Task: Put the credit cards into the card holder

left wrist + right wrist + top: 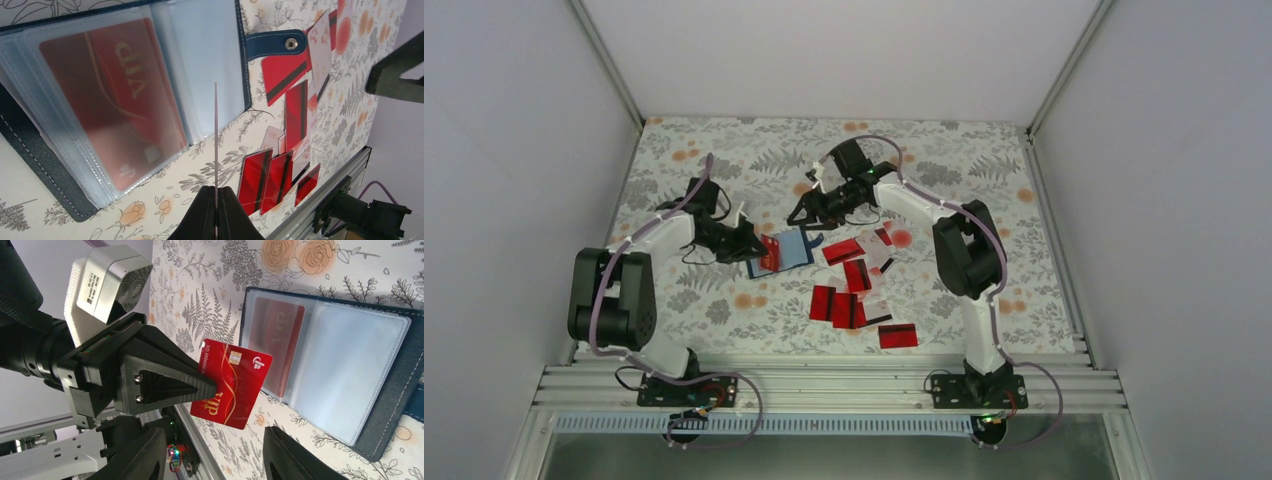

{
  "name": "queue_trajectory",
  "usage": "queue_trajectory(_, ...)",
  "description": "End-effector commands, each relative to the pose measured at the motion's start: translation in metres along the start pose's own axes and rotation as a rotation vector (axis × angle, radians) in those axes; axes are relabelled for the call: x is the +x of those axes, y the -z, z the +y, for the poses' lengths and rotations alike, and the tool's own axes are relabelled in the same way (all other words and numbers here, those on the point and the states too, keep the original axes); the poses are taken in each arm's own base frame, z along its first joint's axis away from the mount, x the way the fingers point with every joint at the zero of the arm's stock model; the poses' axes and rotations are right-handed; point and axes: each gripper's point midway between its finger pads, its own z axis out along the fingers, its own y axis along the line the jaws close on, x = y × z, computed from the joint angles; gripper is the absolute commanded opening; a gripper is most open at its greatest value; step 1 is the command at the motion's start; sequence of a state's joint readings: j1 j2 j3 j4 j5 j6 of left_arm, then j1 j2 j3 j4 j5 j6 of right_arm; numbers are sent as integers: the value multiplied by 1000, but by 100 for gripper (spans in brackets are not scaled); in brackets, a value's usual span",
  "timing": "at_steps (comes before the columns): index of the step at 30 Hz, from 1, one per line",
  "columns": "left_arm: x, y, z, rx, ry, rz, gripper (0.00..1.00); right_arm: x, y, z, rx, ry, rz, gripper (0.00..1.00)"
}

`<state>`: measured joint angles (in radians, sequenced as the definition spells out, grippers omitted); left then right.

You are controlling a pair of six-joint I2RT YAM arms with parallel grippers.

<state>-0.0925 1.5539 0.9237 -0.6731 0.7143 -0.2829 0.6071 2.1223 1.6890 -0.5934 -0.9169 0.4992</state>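
- My left pincer (216, 192) is closed tight on the long edge of one red plastic VIP card with a gold swirl and a chip (232, 385). It holds the card in the air, just above the open wallet. From my own wrist I see that card only as a thin line, edge-on.
- My right pincer (215, 445) stands with its jaws apart and nothing between them, hovering over the wallet and facing the held card.
- The dark navy folding card holder with clear plastic sleeves (395, 405) lies open and flat on the flower-patterned table (724, 170), between my two arms. Its strap with the pale snap (291, 44) points toward the loose pile.
- Done so far, as I judge it: one red card tucked behind a clear sleeve (115, 95) in one half of the holder.
- The clear sleeve on the other half (350, 365) looks empty. The sleeves are stacked, so I cannot tell what the lower ones hold.
- In hand: the held card is lifted but not yet in any sleeve, and its edge is not touching a sleeve mouth.
- Left to do: the scattered loose cards, red ones with black stripes and a few white ones (854, 295), lie on the table to the right of the holder, several overlapping. That is most of the pile.
- My estimate is that the task is at an early stage, with one card in, one on its way and the rest waiting.
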Motion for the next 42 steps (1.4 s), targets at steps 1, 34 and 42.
queue_trajectory(1,3,-8,13,-12,8,34,2,-7,-13,-3,9,-7,-6,48)
queue_trajectory(34,-6,-34,23,56,55,104,2,5,-57,-77,76,-97,78,38)
queue_trajectory(42,-10,-37,25,59,60,95,2,20,-61,-104,142,-112,105,37)
